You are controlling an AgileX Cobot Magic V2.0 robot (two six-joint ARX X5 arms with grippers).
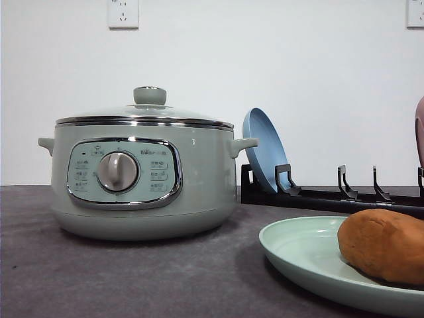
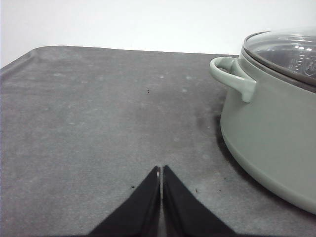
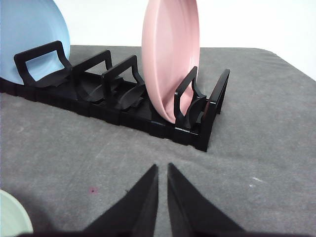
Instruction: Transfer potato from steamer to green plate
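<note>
The orange-brown potato (image 1: 384,245) lies on the pale green plate (image 1: 298,255) at the front right of the table. The sage-green steamer (image 1: 142,179) stands at the left with its glass lid (image 1: 149,109) on. In the left wrist view the steamer (image 2: 271,123) rises beside my left gripper (image 2: 161,170), whose black fingers are shut on nothing above bare table. My right gripper (image 3: 162,168) has its fingers nearly together with nothing between them, a short way from the dish rack; the green plate's edge (image 3: 12,217) shows at the corner.
A black dish rack (image 1: 331,195) stands behind the plate, holding an upright blue plate (image 1: 265,149). The right wrist view shows the rack (image 3: 123,103) with a blue plate (image 3: 29,39) and a pink plate (image 3: 170,54). Grey table mat (image 2: 98,123) lies open left of the steamer.
</note>
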